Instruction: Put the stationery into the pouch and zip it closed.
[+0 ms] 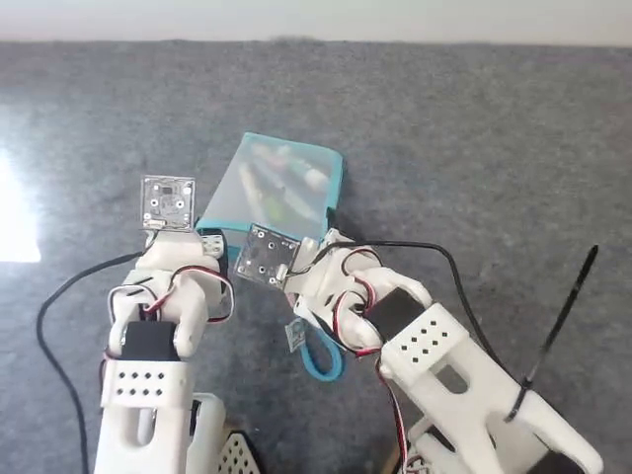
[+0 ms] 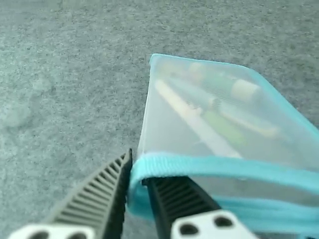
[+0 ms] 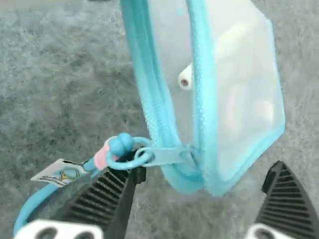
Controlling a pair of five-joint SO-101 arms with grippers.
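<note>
Both on pouch (image 2: pixel 199 124) | L tool (image 2: pixel 137 172) pinches edge — R tool (image 3: pixel 204 172) spread, straddles corner

Seen from above, the pouch (image 1: pixel 276 188) has its near edge hidden under the left arm (image 1: pixel 163 296) and the right arm (image 1: pixel 395 316). The stationery (image 2: pixel 214 112) inside is blurred behind the cloudy wall, so its count cannot be told. The strap (image 3: pixel 30 214) is cut off by the picture's edge, and the print on its tag (image 3: pixel 57 174) is too small to make out.
</note>
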